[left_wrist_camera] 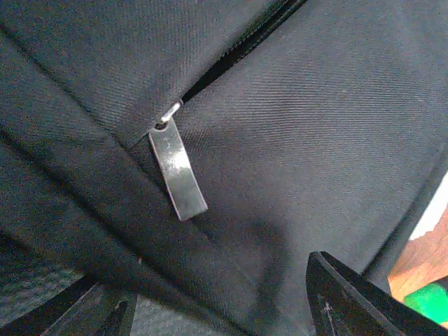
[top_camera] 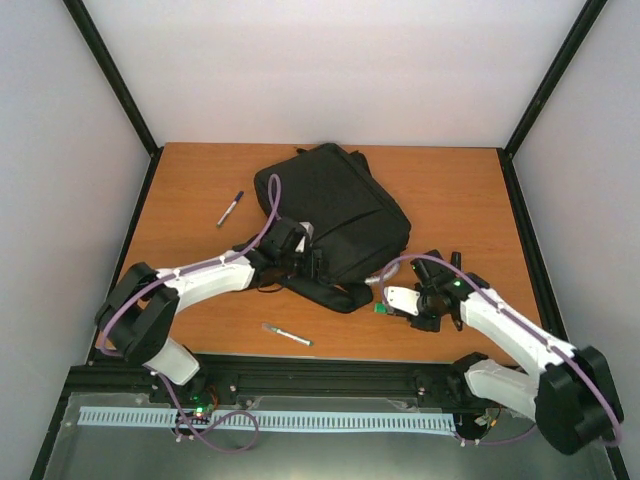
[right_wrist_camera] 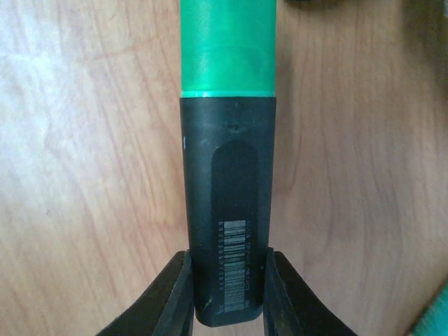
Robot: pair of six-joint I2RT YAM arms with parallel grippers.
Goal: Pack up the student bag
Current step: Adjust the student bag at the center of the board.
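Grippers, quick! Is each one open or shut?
Left gripper: open, over the bag.
Right gripper: shut on the highlighter.

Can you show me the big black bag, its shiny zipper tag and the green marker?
bag (top_camera: 340, 215): top view, middle of its black fabric.
zipper tag (left_wrist_camera: 178, 171): left wrist view, middle of the shiny strip.
green marker (right_wrist_camera: 227, 189): right wrist view, its black body below the green part.
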